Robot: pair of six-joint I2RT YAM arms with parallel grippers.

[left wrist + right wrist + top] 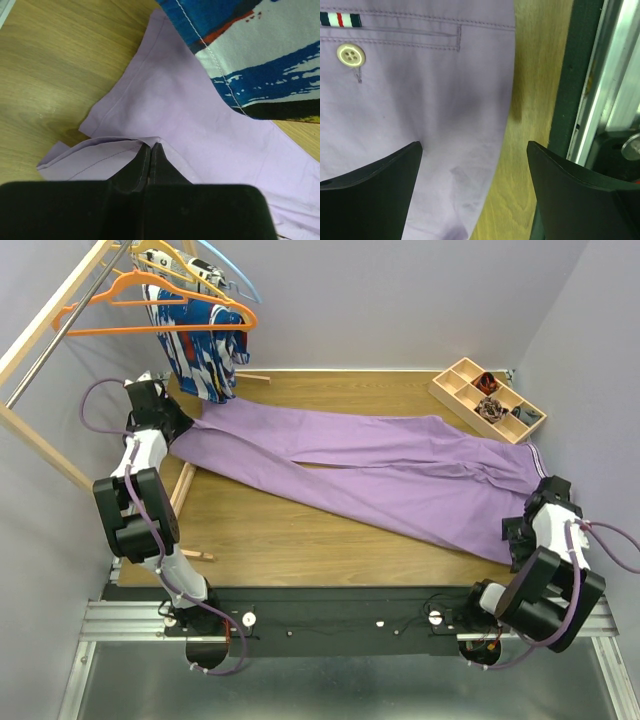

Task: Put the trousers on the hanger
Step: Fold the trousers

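The lilac trousers (370, 470) lie spread flat across the wooden table, legs toward the far left and waistband toward the near right. My left gripper (168, 426) is shut on a leg hem; in the left wrist view its tips (151, 145) pinch a raised fold of the trousers (190, 125). My right gripper (527, 528) is open over the waist end; in its wrist view the gripper (474, 145) straddles the edge of the trousers (410, 100), near a button (350, 54). The bright orange hanger (150, 315) hangs on the rack at the top left, apart from both grippers.
A blue, white and red patterned garment (205, 345) hangs from the rack just beyond the left gripper and overlaps the hem (260, 55). A paler hanger (165, 255) and a light blue hanger (238, 278) hang there too. A wooden compartment tray (487, 398) sits at the back right.
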